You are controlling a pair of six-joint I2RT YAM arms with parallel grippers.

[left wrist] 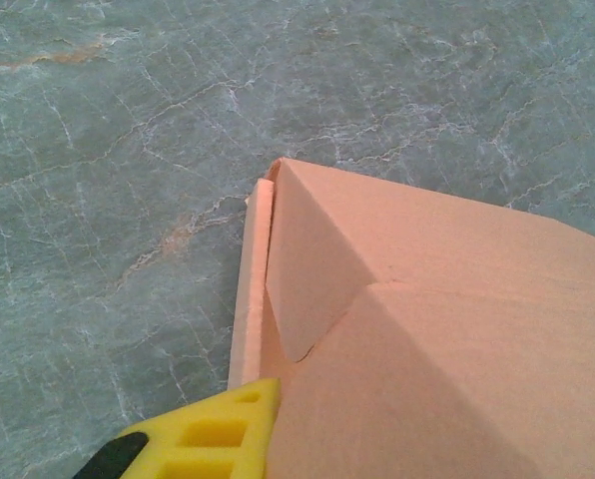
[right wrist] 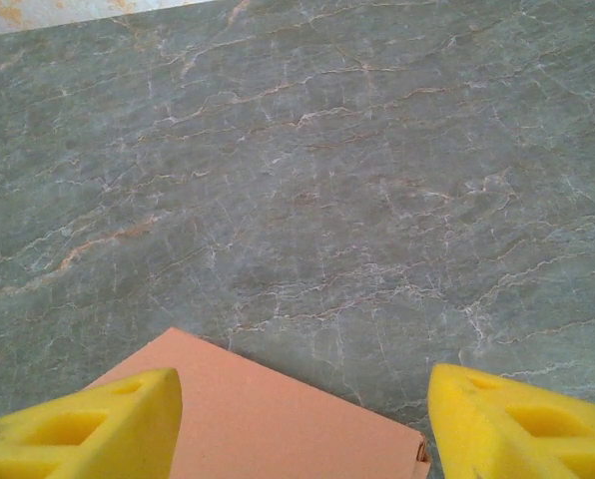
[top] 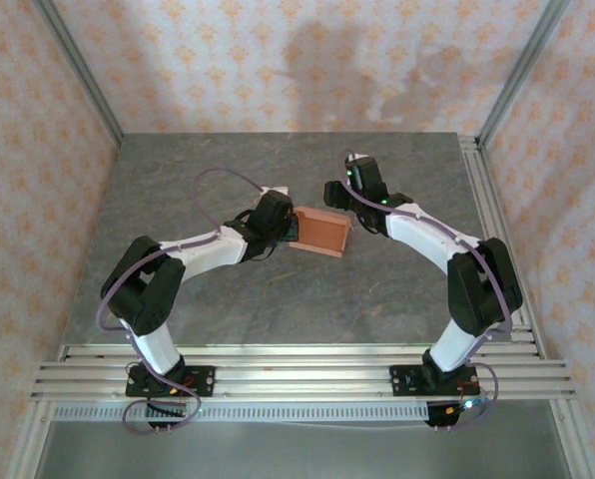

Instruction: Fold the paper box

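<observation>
Partly hidden: left gripper, at the left end of the paper box. Its wrist view gives one yellow finger touching the box's left edge; the jaws are nearly shut.
Paper box: salmon-orange card, mid-table between both grippers. The left wrist view adds a folded flap and a raised side strip, too small to make out from above.
Right gripper: at the box's right end, fingers wide apart above a box corner, cropped at the lower frame edge.
Surface: grey-green veined table.
Surround: peach patterned walls; aluminium rails on the near side of the box.
</observation>
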